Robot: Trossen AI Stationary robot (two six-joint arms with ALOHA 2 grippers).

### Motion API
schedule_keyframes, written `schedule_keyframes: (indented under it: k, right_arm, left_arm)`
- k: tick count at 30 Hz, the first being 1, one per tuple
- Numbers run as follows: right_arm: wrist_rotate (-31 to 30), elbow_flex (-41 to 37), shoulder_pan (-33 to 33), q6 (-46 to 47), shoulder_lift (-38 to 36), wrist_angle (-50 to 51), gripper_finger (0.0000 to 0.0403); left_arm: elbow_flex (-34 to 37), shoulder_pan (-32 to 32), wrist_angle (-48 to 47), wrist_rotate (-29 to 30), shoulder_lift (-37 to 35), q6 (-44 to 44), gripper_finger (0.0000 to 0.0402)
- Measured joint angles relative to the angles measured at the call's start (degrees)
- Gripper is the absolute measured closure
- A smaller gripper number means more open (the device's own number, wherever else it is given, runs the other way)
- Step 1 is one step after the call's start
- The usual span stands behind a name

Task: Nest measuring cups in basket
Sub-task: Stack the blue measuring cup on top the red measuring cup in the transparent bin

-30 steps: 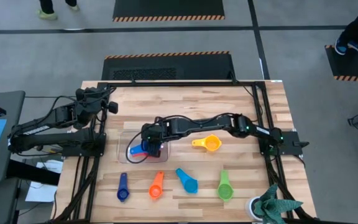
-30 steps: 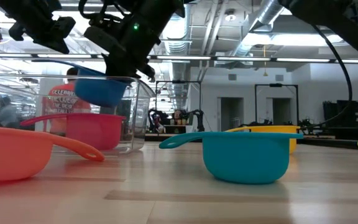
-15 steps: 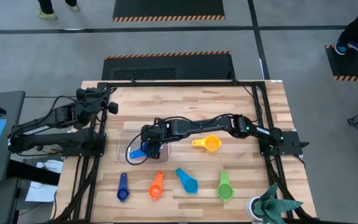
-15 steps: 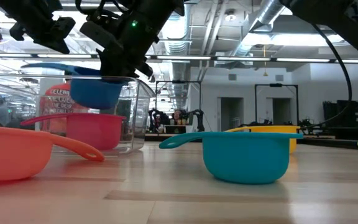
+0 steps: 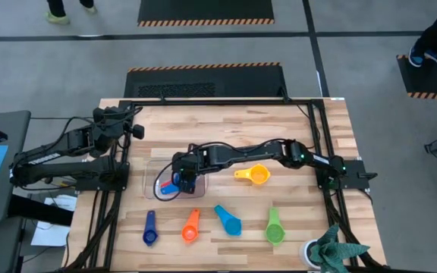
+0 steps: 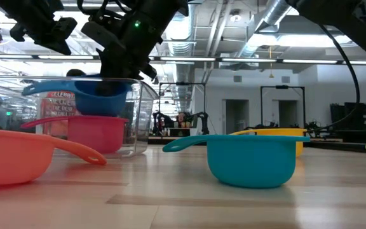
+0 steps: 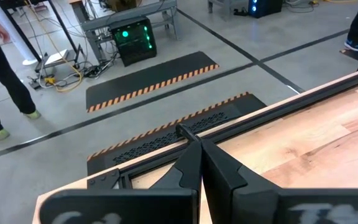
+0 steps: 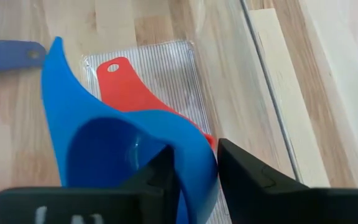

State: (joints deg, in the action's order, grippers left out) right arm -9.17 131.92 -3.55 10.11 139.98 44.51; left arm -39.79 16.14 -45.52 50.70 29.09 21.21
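The clear basket (image 5: 158, 186) stands left of the table's middle. A red cup (image 8: 120, 81) lies in it, and a blue cup (image 8: 104, 149) sits on the red one (image 6: 94, 133). My right gripper (image 8: 196, 150) is open and slants down into the basket (image 5: 183, 182). One of its fingers is inside the blue cup's bowl and the other is outside it. My left gripper (image 7: 197, 146) is shut and waits over the table's far left corner (image 5: 135, 127). My right gripper's fingers (image 8: 244, 174) stand on either side of the blue cup's bowl wall (image 8: 197, 171), opposite its handle. They slant down from the table's right. I cannot tell whether they touch the wall. The cup rests on the red cup.
Along the near edge lie a dark blue cup (image 5: 150, 230), an orange cup (image 5: 191, 227), a light blue cup (image 5: 227, 221) and a green cup (image 5: 274, 227). A yellow cup (image 5: 253, 176) lies right of the basket. A potted plant (image 5: 332, 254) stands at the near right corner.
The blue cup has sunk slightly, down onto the red cup. Its handle has dropped lower with it. My right gripper has stayed above the basket.
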Motion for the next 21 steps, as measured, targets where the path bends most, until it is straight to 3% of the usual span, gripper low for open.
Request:
schedule_keyframes:
  k: [12, 21]
  right_arm:
    - [0.04, 0.0, 0.0, 2.08, 0.0, 0.01, 0.0222]
    - [0.09, 0.0, -0.17, 0.22, -0.02, -0.92, 0.0226]
  left_arm:
    - [0.0, 0.0, 0.0, -0.04, 0.0, 0.0, 0.0401]
    - [0.0, 0.02, -0.02, -1.99, 0.0, -0.22, 0.0402]
